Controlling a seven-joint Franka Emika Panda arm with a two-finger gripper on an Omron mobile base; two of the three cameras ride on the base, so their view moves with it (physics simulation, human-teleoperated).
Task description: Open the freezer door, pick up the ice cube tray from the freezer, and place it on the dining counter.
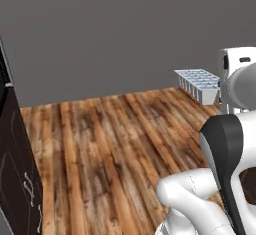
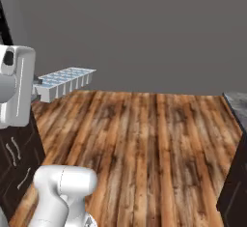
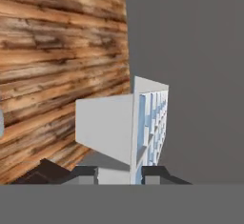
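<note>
A floor of brown wooden planks (image 1: 115, 144) runs back to a plain dark grey wall (image 1: 125, 29) at the far side of the kitchen, with a dark cabinet with slim pale handles (image 1: 17, 179) standing at the left and the edge of a second dark unit under a grey mottled top (image 2: 236, 144) at the right. One white robot arm (image 1: 225, 144) rises in the foreground, and it carries one small flat white-grey ice cube tray with a grid of pale blue cubes (image 2: 65, 82), held up in the air well above the planks and roughly level. In the hand view the two-finger gripper (image 3: 120, 174) is clamped on the tray's near end, one dark fingertip (image 3: 86, 173) on each side of its white wall. The tray's far end points toward the grey wall.
</note>
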